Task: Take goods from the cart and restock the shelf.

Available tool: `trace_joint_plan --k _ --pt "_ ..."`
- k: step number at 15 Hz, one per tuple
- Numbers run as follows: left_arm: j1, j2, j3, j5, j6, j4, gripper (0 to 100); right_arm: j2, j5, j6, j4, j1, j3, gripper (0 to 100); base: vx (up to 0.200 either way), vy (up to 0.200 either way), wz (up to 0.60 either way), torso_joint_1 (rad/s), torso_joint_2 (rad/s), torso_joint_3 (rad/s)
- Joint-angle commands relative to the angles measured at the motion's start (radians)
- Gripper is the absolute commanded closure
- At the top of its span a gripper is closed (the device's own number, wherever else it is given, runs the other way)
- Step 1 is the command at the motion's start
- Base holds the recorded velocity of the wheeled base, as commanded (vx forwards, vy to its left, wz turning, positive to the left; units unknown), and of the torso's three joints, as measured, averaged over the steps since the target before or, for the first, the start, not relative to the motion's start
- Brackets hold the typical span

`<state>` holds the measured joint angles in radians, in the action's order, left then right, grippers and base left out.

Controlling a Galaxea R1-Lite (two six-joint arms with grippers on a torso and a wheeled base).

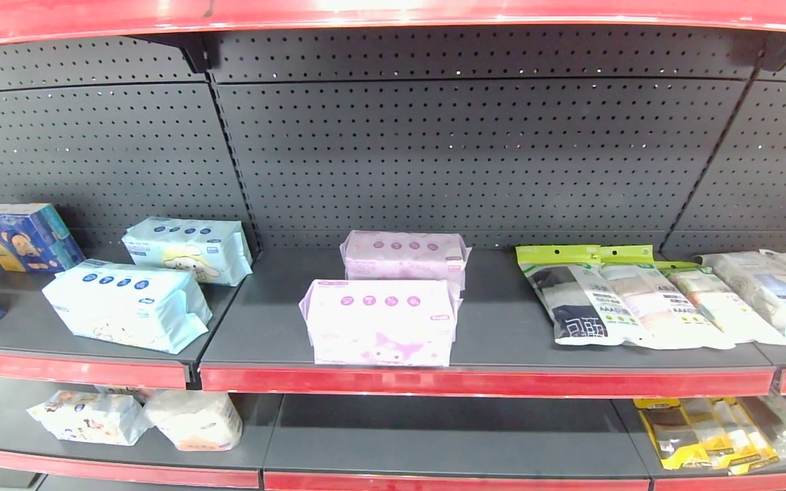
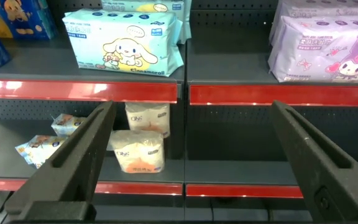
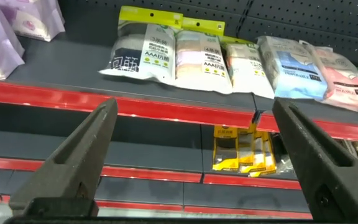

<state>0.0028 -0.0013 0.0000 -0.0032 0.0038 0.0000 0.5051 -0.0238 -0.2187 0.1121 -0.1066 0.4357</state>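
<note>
Where pink pack [image 1: 379,331] meets red edge [image 1: 488,382], grey shelf [image 1: 502,327] — either side

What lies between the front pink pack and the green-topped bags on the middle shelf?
Nothing; the head view shows bare shelf between the front pink pack and the green-topped bags.

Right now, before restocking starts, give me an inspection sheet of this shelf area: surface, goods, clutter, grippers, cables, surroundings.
Surface: dark middle shelf with a red front edge, bare stretches between the groups of goods.
Job's things: two pink tissue packs at centre, one behind the other; pale blue tissue packs to the left; green-topped pouches to the right, overlapping.
Clutter: nothing seen.
Grippers: left gripper open, empty; right gripper open, empty.
Cables: nothing seen.
Surroundings: pegboard back panel; lower shelf holds small packs left, yellow pouches right.
</note>
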Motion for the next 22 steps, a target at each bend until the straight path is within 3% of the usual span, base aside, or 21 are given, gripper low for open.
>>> trace_joint_plan --k 1,5,10,16,20,21,22 --pt "0.000 0.001 0.000 0.000 -0.001 0.000 0 0.006 -0.001 -0.005 0.000 0.001 -0.003 0 0.000 0.000 0.00 0.000 0.00 0.000" --pt "0.000 0.001 0.000 0.000 -0.001 0.000 0 0.007 -0.001 -0.008 0.000 0.001 -0.003 0 0.000 0.000 -0.60 -0.001 0.00 0.002" --pt "0.000 0.001 0.000 0.000 -0.001 0.000 0 -0.007 0.005 -0.011 0.000 -0.002 -0.040 0 0.000 0.000 0.00 0.000 0.00 0.000" --pt "0.000 0.001 0.000 -0.011 0.008 0.000 0 -0.295 -0.042 0.044 0.003 0.018 -0.262 0 0.000 0.000 0.00 0.000 0.00 0.000" --pt "-0.001 0.004 -0.002 -0.038 0.038 -0.003 0 -0.410 -0.071 0.147 -0.028 0.034 -0.374 0 0.000 0.000 0.00 0.000 0.00 0.000" --pt "0.000 0.006 -0.020 -0.063 0.038 -0.005 0 -0.412 -0.100 0.199 -0.028 0.070 -0.376 0 0.000 0.000 0.00 0.000 0.00 0.000" --pt "-0.001 0.106 -0.152 -0.093 0.031 0.011 0 -0.415 -0.087 0.233 -0.028 0.120 -0.376 0 0.000 0.000 0.00 0.000 0.00 0.000"
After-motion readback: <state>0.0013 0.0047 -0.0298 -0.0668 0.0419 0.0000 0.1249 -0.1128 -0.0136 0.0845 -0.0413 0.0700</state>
